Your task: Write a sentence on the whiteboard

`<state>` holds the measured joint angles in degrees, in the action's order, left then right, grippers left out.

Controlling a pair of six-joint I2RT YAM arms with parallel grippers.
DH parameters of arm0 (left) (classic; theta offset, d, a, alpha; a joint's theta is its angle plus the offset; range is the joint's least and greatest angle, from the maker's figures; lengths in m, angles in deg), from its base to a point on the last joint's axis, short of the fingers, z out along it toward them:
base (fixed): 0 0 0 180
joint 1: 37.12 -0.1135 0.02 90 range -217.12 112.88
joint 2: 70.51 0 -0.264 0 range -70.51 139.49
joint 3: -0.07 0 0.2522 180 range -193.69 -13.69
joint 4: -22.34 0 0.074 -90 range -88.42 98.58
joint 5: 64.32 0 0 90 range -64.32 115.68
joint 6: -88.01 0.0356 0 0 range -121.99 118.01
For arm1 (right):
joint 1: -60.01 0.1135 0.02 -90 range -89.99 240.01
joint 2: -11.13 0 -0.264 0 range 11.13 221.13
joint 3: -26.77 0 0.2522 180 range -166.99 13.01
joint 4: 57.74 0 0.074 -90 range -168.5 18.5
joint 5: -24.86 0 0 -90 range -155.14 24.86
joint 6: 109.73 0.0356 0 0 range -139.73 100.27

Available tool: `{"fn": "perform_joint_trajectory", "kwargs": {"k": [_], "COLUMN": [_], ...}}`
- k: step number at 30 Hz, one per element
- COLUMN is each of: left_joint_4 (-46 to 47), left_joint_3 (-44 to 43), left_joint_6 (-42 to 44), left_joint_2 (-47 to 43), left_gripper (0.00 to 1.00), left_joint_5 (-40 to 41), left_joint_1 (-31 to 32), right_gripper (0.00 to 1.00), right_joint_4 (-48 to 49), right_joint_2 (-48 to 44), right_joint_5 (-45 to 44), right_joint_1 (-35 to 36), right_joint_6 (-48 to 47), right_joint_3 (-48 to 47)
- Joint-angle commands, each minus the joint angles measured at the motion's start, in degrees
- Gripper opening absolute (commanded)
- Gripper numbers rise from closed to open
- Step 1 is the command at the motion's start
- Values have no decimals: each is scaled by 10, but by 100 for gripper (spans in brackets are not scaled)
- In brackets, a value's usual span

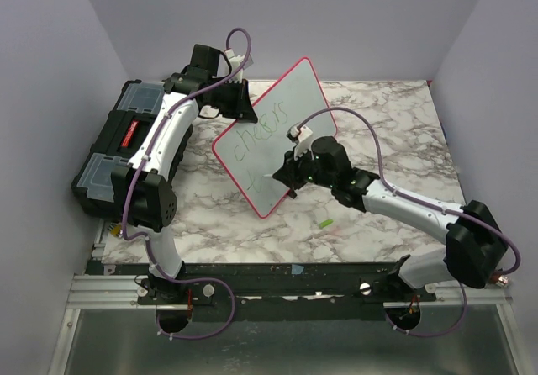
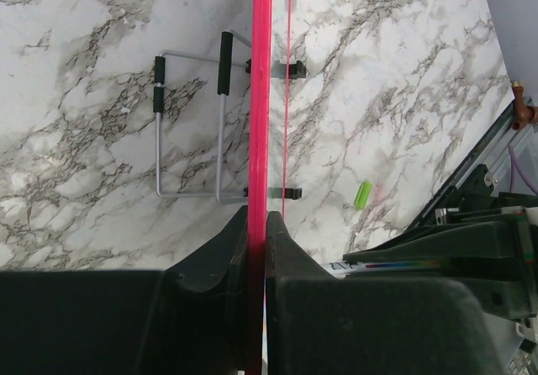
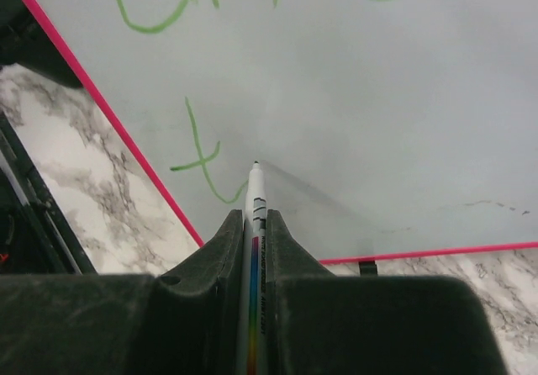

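Observation:
The whiteboard point(image 1: 282, 127), white with a red-pink rim, is held tilted above the marble table. My left gripper point(image 1: 238, 103) is shut on its upper left edge; in the left wrist view the rim point(image 2: 261, 97) runs edge-on between my fingers. Green writing point(image 1: 261, 142) reads "cheers" with a "t" point(image 3: 200, 158) started on the line below. My right gripper point(image 1: 292, 173) is shut on a white marker point(image 3: 255, 215) with a rainbow stripe. Its tip rests on or just off the board, right of the "t".
A black toolbox point(image 1: 118, 148) sits at the table's left. A green marker cap point(image 1: 325, 223) lies on the marble below the board, also in the left wrist view point(image 2: 362, 195). A wire stand point(image 2: 189, 127) lies on the table under the board.

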<state>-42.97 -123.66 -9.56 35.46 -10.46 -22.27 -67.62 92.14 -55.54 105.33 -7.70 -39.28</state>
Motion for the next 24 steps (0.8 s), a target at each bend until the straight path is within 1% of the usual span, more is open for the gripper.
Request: {"fn": "perform_joint_trajectory", "kwargs": {"k": [1, 5, 15, 24], "left_joint_4": [27, 28, 28, 29], "left_joint_3": [-5, -3, -2, -2], "left_joint_6": [29, 29, 28, 27], "left_joint_2": [2, 0, -2, -3], "left_gripper": [0, 0, 0, 0], "left_joint_5": [27, 27, 25, 24], "left_joint_1": [-7, -8, -10, -11], "right_gripper": [1, 1, 1, 1], "right_joint_4": [52, 77, 85, 84], "right_joint_2": [-34, -29, 9, 16], "right_joint_5": [-25, -23, -21, -11], "right_joint_1": [-1, -1, -1, -1], "right_joint_6": [18, 30, 33, 37], "right_joint_3": [0, 6, -6, 15]}}
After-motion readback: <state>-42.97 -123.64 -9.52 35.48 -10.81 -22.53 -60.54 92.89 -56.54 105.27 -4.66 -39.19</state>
